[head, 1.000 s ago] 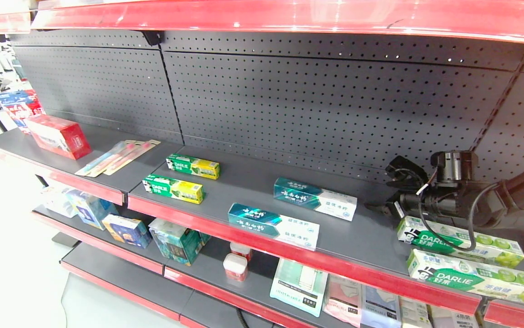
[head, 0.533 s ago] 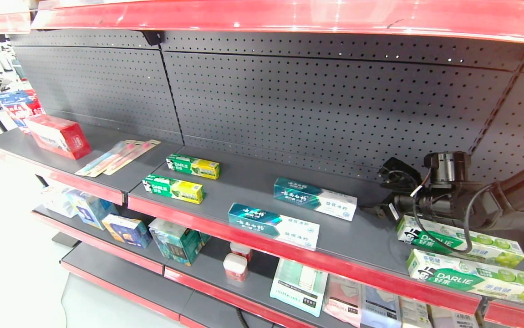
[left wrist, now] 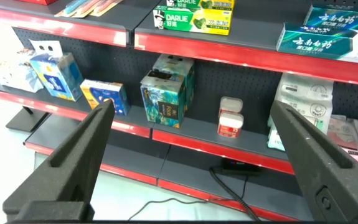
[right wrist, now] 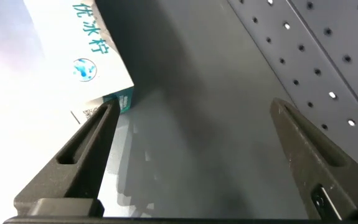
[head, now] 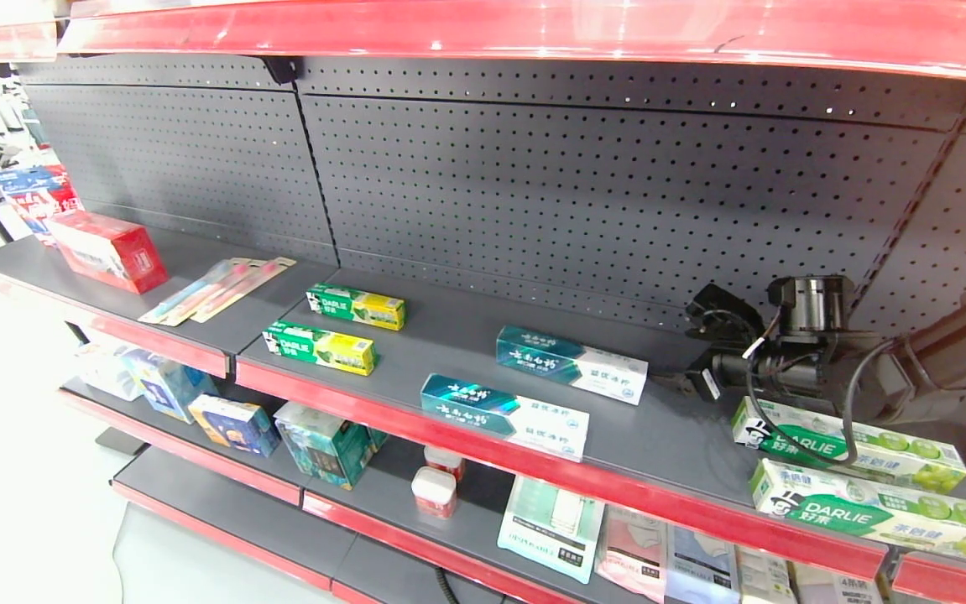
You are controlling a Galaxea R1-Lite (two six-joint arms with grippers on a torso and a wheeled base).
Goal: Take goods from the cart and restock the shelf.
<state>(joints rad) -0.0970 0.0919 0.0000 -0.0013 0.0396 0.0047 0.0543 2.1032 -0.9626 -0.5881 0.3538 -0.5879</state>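
jaws spread at the end of the teal box

jaws of the right gripper (head: 691, 371) stood apart and held nothing. it sat low over the middle shelf (head: 449, 335), close to the pegboard back (head: 575, 193). in the right wrist view one of its fingers (right wrist: 91, 149) lay against, or just beside, the near corner of the rear teal-and-white toothpaste box (right wrist: 73, 56). that box (head: 571, 365) lay flat on the shelf, behind a matching front box (head: 503, 415) at the red edge and roughly parallel to it. the left gripper (left wrist: 191, 155) hung lower with its jaws wide too, facing the shelves below.

the step in hand looked like squaring up a box already set down. to do it well, any push would have had to run along the box's long side, slow and low. a shove on one corner would likely have swung it out of line with the front box. the way out mattered as well. the green toothpaste boxes (head: 848, 445) lay right under the wrist and its cable. the arm would have needed to lift before drawing back, or it might have dragged them.
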